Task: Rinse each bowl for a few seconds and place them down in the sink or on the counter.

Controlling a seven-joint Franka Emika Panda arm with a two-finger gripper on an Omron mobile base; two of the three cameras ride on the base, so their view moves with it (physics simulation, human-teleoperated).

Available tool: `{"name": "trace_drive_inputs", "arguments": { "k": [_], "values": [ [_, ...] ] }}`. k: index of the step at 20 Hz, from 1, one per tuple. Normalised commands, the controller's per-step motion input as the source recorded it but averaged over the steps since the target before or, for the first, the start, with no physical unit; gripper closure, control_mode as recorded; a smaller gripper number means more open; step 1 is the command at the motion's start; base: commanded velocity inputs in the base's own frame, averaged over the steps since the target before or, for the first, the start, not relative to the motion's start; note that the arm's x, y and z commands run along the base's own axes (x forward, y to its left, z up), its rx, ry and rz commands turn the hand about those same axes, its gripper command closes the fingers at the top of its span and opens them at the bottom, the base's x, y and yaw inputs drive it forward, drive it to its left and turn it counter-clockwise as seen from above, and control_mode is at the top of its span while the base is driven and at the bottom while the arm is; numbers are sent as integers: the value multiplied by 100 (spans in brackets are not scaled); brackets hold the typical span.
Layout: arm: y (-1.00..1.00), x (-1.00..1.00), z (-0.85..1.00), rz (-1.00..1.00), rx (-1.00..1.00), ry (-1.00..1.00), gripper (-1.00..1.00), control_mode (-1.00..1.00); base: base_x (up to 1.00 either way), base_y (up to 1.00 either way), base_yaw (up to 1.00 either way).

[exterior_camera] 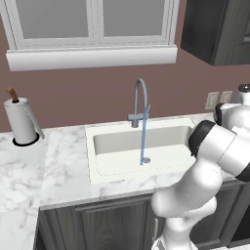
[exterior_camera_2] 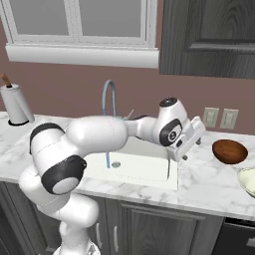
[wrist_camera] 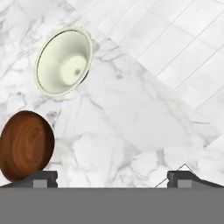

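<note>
Beside brown bowl: pale bowl, apart, on counter.

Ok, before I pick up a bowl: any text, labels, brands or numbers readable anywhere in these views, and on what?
None readable.
Brown bowl: plain wood grain, no marking.
Pale bowl: plain.
Paper towel roll: blank.
Wall outlets: no lettering.
Faucet, sink, counter: no labels.
</note>
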Motion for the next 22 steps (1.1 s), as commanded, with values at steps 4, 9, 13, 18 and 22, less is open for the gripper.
{"name": "trace_drive_inputs", "arguments": {
  "k": [4,9,13,18,22],
  "values": [
    [-17,17,-21,0,2,0,-100,-100,0,0,0],
    [-16,20,-16,0,1,0,-100,-100,0,0,0],
    [-16,24,-10,0,0,0,-100,-100,0,0,0],
    [-17,22,-7,0,1,0,-100,-100,0,0,0],
    [-18,18,-16,0,4,1,-100,-100,0,0,0]
  ]
}}
